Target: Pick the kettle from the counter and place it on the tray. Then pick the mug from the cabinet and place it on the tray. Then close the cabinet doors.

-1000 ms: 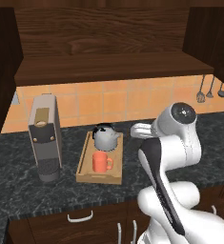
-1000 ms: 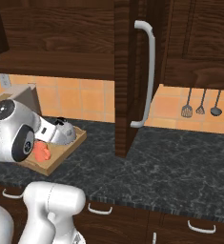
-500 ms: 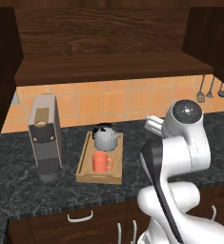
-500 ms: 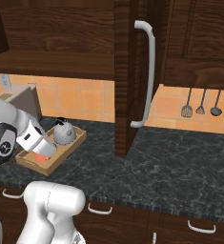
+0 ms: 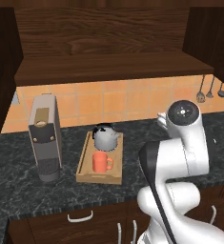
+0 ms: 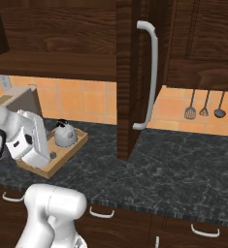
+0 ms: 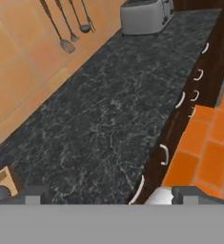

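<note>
Sitting on wooden tray point(image 5: 85, 174): silver kettle point(image 5: 106, 138), orange-red mug point(image 5: 101, 162).

White arm folded at lower right of left base view; gripper point(image 7: 108, 194) tips sit wide apart at hand view bottom, nothing between them.

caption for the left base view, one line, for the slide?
Kettle and orange mug sit on the wooden tray beside the coffee machine; wall cabinet open above.
</note>
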